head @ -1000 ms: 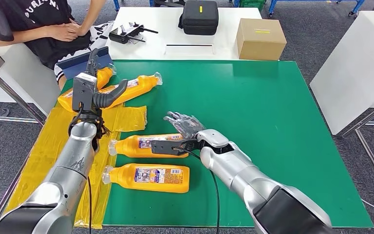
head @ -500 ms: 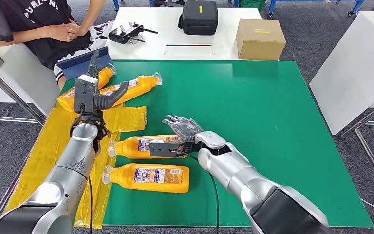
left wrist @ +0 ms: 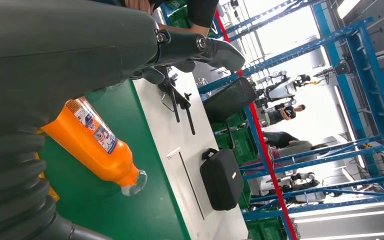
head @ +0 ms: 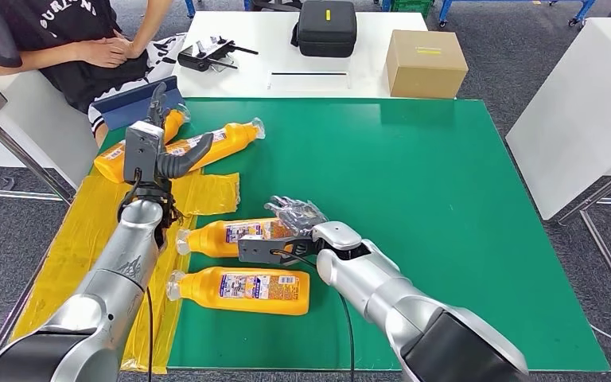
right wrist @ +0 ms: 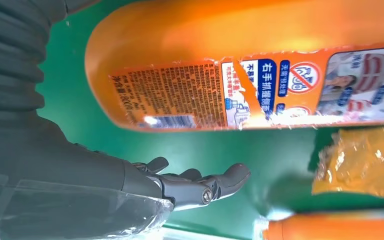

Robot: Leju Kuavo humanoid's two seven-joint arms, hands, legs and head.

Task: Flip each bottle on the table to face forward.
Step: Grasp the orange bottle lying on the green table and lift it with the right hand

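Several orange bottles lie on their sides at the left of the green table (head: 430, 199). The nearest bottle (head: 243, 289) shows its label upward. Just beyond it lies the middle bottle (head: 223, 236) (right wrist: 240, 60). My right hand (head: 290, 227) hovers over this bottle's base end, fingers spread above it, the thumb (right wrist: 200, 182) on the near side and apart from it. Two more bottles lie at the far left, one long (head: 223, 142) (left wrist: 92, 145), one partly hidden (head: 171, 123) behind my left hand (head: 159, 151), which is raised above them, holding nothing, fingers apart.
Crinkled yellow plastic sheet (head: 79, 231) covers the table's left strip under the bottles. A person (head: 64, 40) sits at the far left corner beside a blue tray (head: 127, 99). A white table behind holds a black case (head: 327, 28) and a cardboard box (head: 426, 62).
My right hand has slid left and nearer along the middle bottle, now covering its base end. My left hand has drifted slightly right and nearer. The bottles have not moved.
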